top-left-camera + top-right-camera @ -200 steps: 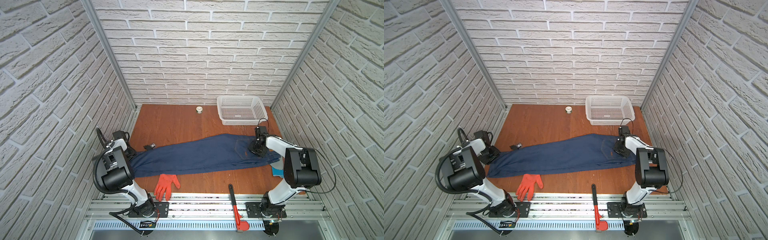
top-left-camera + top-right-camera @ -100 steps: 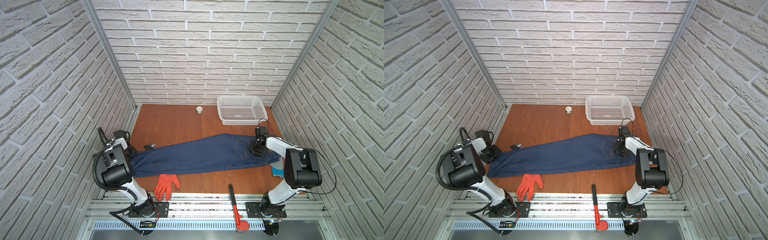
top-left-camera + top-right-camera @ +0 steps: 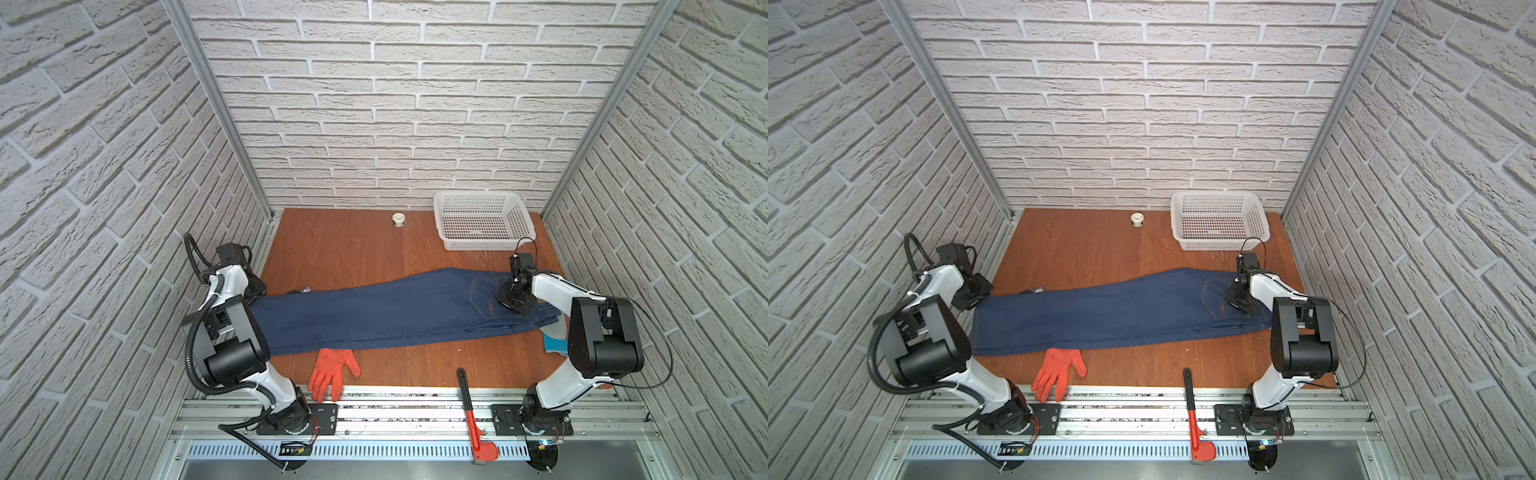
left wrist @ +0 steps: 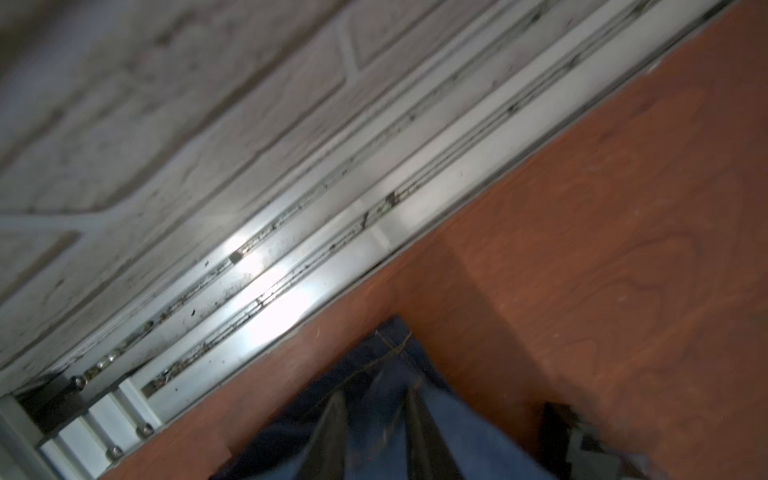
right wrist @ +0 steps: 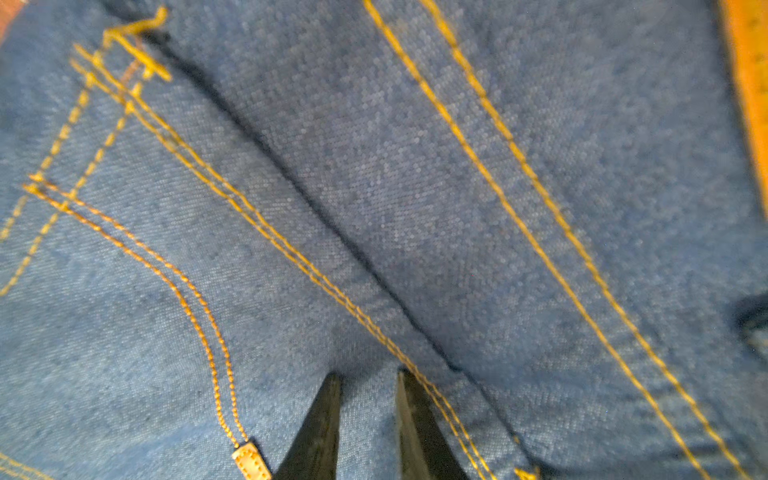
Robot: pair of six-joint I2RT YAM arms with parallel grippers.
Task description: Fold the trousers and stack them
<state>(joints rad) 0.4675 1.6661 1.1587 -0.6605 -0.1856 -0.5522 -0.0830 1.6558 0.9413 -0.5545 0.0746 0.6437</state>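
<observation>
Left claw [image 4: 376, 395] shifted at trousers [image 3: 374, 316] hem, parted (blurred) — right claw [image 5: 370, 376] on waist, grip unclear.

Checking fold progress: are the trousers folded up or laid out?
Laid out, not folded end to end: the trousers lie flat at full length across the table, hems left, waist right.

There was one pair of trousers [image 3: 374, 316]. Gloves numbered two (an orange glove [image 3: 332, 370] and a blue glove [image 3: 555, 344], mostly hidden). There was one white basket [image 3: 444, 226], one small white cap [image 3: 399, 219] and one red-handled wrench [image 3: 473, 415].
</observation>
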